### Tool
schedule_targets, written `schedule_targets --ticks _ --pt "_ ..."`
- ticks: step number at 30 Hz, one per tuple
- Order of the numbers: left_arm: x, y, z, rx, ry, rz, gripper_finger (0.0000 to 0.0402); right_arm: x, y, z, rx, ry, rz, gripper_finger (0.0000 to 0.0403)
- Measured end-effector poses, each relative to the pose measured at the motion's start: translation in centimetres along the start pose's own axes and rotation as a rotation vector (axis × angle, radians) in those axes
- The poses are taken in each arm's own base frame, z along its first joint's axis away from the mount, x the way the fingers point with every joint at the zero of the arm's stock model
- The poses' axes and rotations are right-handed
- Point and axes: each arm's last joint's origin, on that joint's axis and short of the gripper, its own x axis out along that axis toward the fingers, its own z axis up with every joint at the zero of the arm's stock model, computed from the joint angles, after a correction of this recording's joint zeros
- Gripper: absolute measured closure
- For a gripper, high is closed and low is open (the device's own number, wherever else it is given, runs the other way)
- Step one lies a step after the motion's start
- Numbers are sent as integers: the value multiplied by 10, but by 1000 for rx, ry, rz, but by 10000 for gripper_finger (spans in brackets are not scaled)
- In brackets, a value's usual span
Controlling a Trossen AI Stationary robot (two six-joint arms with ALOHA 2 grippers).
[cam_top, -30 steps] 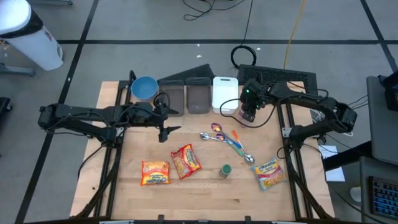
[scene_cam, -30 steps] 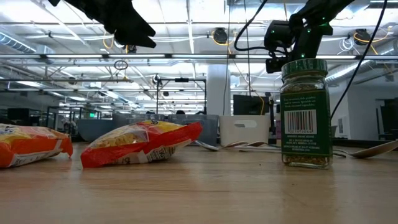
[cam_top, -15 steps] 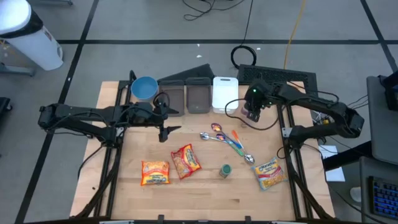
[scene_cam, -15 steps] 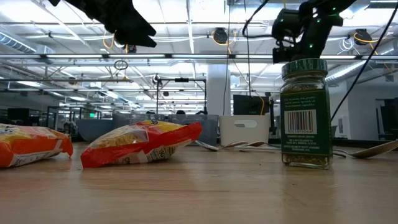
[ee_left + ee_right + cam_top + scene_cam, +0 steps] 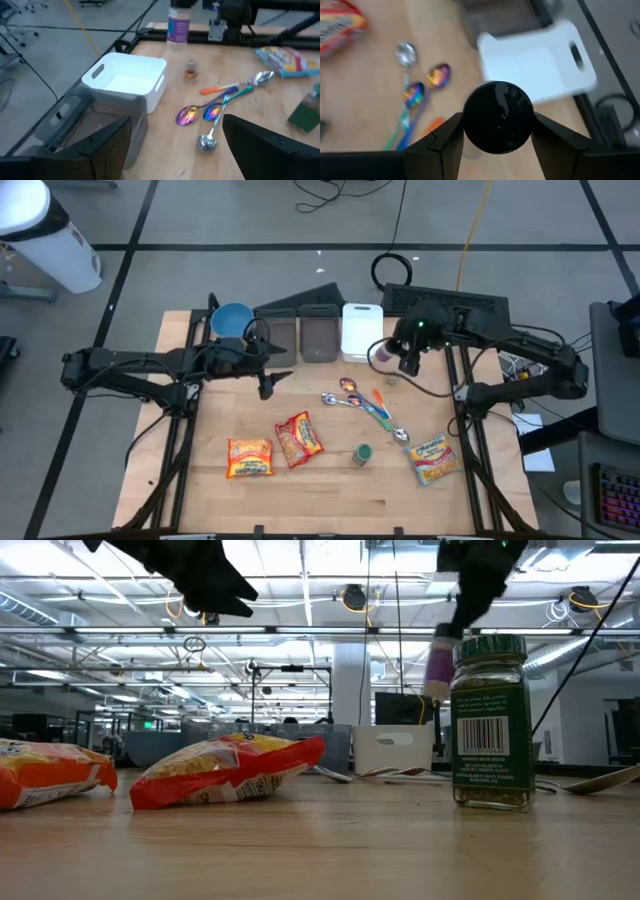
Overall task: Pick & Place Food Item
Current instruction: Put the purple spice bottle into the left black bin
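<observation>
My right gripper [image 5: 498,131] is shut on a small bottle with a purple label [image 5: 178,24] and a black cap [image 5: 498,116]. It holds the bottle in the air near the white bin [image 5: 361,330] at the table's far edge. In the low view the bottle [image 5: 439,662] hangs blurred behind the green spice jar [image 5: 490,720]. My left gripper [image 5: 272,372] hovers open above the table's left centre, beside the grey bins [image 5: 300,335], touching nothing. Two orange noodle packets [image 5: 298,438] [image 5: 249,457] and a yellow one [image 5: 432,458] lie flat near the front. My right gripper pinches the bottle between its two fingers [image 5: 451,134] at its black-capped top [image 5: 498,100]. The fingers slant down from the table's right side. The bottle is lifted clear of the table and hangs tilted below them, its base [image 5: 378,357] toward the white bin.
Several spoons [image 5: 365,402] lie in the middle of the table, and a tiny jar [image 5: 190,69] stands near them. A blue bowl [image 5: 232,321] sits at the far left. Metal frame rails [image 5: 185,430] run along both sides of the table. Bare wood shows at the near edge.
My right gripper has risen, tipping as it went. It has lifted the purple-labelled bottle off the table beside the white bin, and the bottle now hangs tilted in the air.
</observation>
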Motion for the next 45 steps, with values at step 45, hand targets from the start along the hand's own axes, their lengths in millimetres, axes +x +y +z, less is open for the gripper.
schedule_targets --ticks 45 --pt "111 8 21 3 -108 -355 78 40 67 93 -392 -255 212 212"
